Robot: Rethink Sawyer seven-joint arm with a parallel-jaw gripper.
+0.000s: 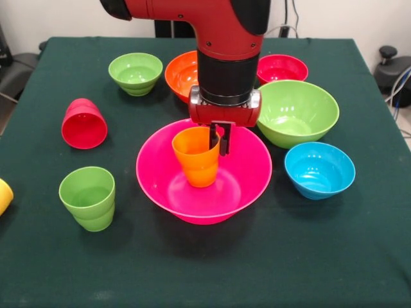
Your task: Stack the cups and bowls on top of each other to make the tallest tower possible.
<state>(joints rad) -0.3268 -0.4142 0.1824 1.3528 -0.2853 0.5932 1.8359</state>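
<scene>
Pink plastic is all the tower amounts to so far: the very large pink bowl (204, 186) sits mid-table as the base, and the only thing in it is the orange cup (196, 157), upright and tipped slightly, its foot on the bowl's floor. From my remote seat I judge the build barely begun, with one piece placed or about to be placed and eight more to go.

My gripper (220, 138) hangs straight down over the pink bowl, its dark fingers straddling the orange cup's rim on the side nearest the arm. I read it as clenched on that rim (one finger looks inside the cup, the other outside), though I cannot say how firm the pinch is.

Everything else lies loose on the green table (205, 269). The green cup (88, 197) stands upright near the front left; the red cup (84, 124) lies tipped with its mouth toward the camera; the yellow cup (4, 196) only peeks in at the left edge. The small green bowl (135, 73), large orange bowl (181, 76) and small red bowl (282, 68) sit along the back, the orange one partly hidden behind the arm. The large green bowl (297, 113) and small blue bowl (319, 170) sit to the right of the pink one, close but not touching it.

All pieces are glossy and smooth, so I expect them to slide easily when nested.
</scene>
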